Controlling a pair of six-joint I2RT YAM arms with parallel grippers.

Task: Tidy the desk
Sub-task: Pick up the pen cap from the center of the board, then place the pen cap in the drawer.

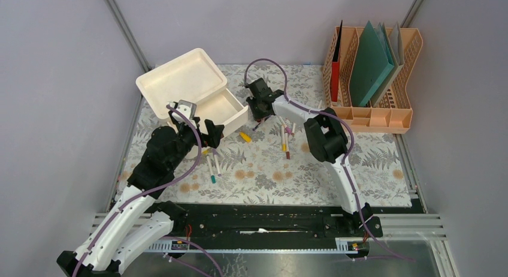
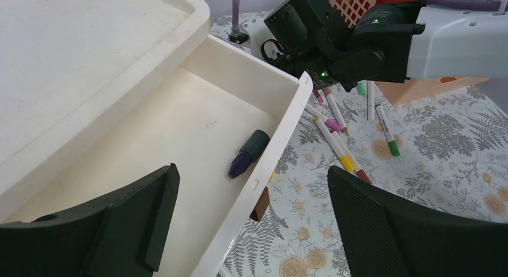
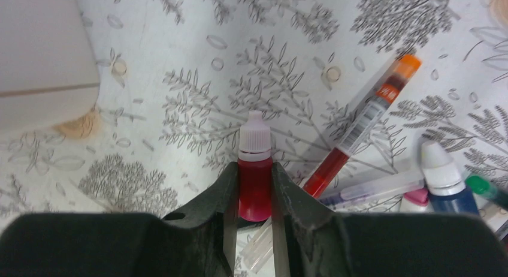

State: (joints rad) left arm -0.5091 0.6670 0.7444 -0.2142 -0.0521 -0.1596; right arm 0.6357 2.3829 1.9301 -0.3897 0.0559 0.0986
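Right claw (image 3: pixel 253 196) clamped on bottle (image 3: pixel 254 169) mid-body, toward far edge of desk (image 1: pixel 359 169); left claw (image 2: pixel 251 223) gapes. I judge desk, spread beneath both arms, rigid, its cloth liable to ruck; grasp items only.

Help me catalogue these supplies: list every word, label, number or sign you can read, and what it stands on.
No text can be read for certain.
Orange-capped pen: a barcode and small print on the barrel, too blurred to read.
Green-tipped marker: dark print on the barrel, too small to read.
Red dropper bottle: no label shows.
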